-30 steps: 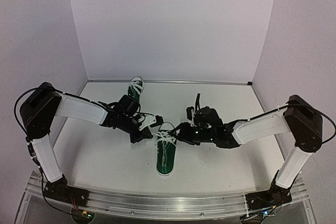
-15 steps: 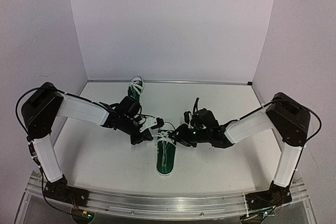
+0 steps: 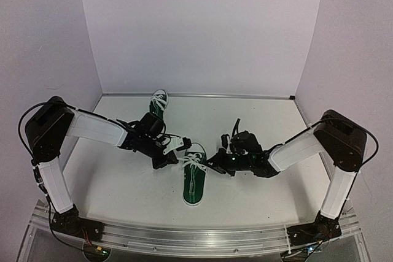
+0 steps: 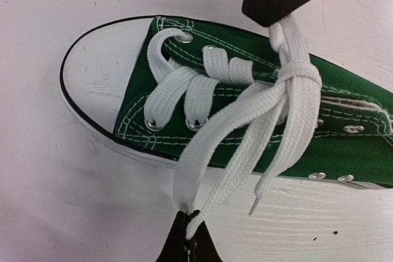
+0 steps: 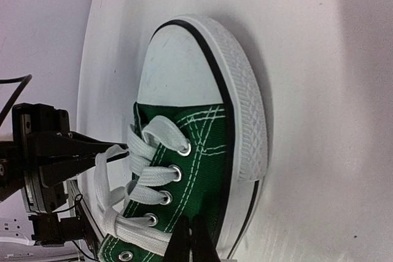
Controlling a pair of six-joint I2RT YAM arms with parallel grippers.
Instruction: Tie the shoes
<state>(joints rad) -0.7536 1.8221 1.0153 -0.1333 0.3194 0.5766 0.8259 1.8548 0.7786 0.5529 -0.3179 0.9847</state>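
Near shoe (image 3: 194,182) lies mid-surface, closer to the near edge; far shoe (image 3: 158,104) lies by the far-left corner. Left gripper (image 4: 187,240), jaws together, pinches a loop of the near shoe's white lace (image 4: 245,115). Right gripper (image 5: 189,243), likewise closed, appears to clamp another strand beyond the knot.
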